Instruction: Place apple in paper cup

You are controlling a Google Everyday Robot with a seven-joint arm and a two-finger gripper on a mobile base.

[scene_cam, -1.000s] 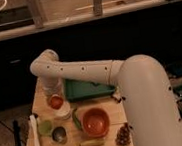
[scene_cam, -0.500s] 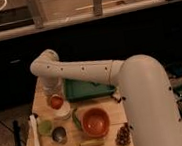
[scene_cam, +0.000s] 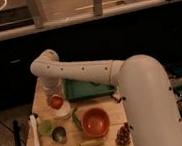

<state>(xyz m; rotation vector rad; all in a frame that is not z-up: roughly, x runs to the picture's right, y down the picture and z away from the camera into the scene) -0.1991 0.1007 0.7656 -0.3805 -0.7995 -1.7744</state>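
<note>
A dim indoor test space, more lab than home kitchen, is suggested. A small wooden table [scene_cam: 109,140] is set against a dark wall under a long ledge with posts. Kitchenware is laid out on the table: an orange-red bowl [scene_cam: 95,122], a green tray [scene_cam: 86,88] behind the bowl, and small cups left of the bowl. The end effector [scene_cam: 56,100] is seen left of the tray.

One high view behind the arm looks down on the table [scene_cam: 38,102] and pincer [scene_cam: 55,98].
</note>
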